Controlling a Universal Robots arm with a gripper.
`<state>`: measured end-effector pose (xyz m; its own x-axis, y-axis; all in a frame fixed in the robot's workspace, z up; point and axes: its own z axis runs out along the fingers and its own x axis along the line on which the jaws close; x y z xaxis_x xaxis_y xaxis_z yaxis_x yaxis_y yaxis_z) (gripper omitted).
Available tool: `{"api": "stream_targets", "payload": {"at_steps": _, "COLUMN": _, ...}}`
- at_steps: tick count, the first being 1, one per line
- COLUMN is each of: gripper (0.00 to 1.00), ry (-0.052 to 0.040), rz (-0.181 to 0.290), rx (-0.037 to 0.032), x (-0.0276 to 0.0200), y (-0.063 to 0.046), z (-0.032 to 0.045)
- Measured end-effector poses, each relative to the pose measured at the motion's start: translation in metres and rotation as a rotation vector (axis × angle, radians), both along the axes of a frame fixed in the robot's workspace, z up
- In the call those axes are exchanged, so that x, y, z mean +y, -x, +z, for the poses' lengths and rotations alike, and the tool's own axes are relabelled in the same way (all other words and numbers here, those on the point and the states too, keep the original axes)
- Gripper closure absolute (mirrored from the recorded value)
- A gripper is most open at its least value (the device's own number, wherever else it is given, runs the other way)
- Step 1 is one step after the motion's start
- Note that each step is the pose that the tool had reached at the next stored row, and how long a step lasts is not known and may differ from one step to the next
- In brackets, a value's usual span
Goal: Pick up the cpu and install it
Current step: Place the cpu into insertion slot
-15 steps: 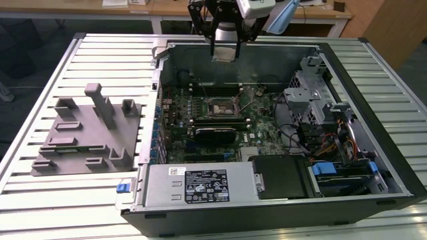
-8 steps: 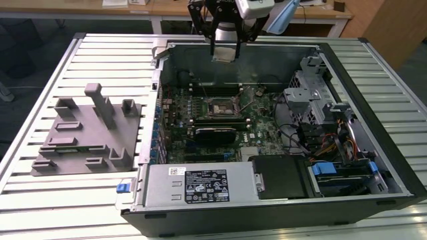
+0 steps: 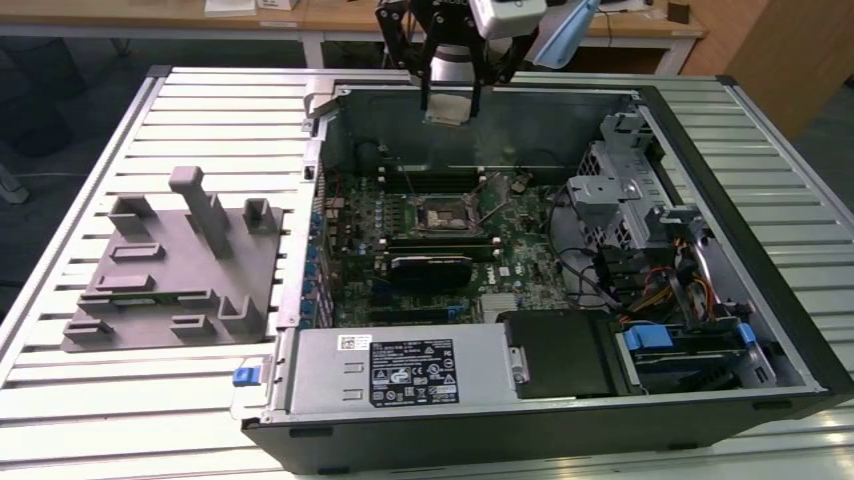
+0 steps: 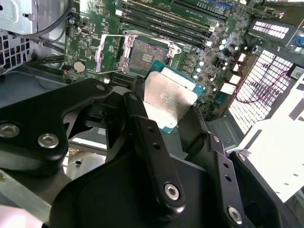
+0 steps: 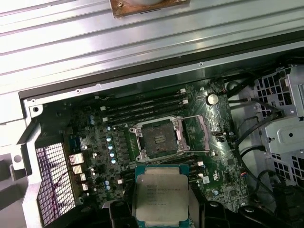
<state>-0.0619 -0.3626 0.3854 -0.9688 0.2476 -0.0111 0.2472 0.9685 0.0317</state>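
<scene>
My gripper (image 3: 450,108) hangs high over the far part of the open computer case, shut on the cpu (image 3: 447,115), a small silvery square chip. In the second wrist view the cpu (image 4: 168,97) sits pinched between my black fingers (image 4: 142,128). In the first wrist view the cpu (image 5: 161,194) is held flat, metal top showing, above the motherboard. The motherboard socket (image 3: 441,215) lies below and nearer the exterior camera, and its frame is swung open in both wrist views (image 4: 149,54) (image 5: 159,137). The cpu is clear of the socket and touches nothing else.
The case (image 3: 747,300) lies open on a slatted metal table (image 3: 80,400). A grey moulded fixture (image 3: 174,265) sits at the exterior view's left. A power supply (image 3: 400,370) fills the near end and a drive cage (image 3: 627,200) with cables the right. Memory slots (image 5: 142,107) flank the socket.
</scene>
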Motion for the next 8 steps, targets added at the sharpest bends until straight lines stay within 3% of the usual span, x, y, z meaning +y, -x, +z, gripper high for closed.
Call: {"api": "stream_targets", "payload": {"at_steps": 8, "gripper": 0.47, "ry": 0.0, "rz": -0.08, "rx": -0.0001, "x": 0.0, "y": 0.0, "z": -0.0002}}
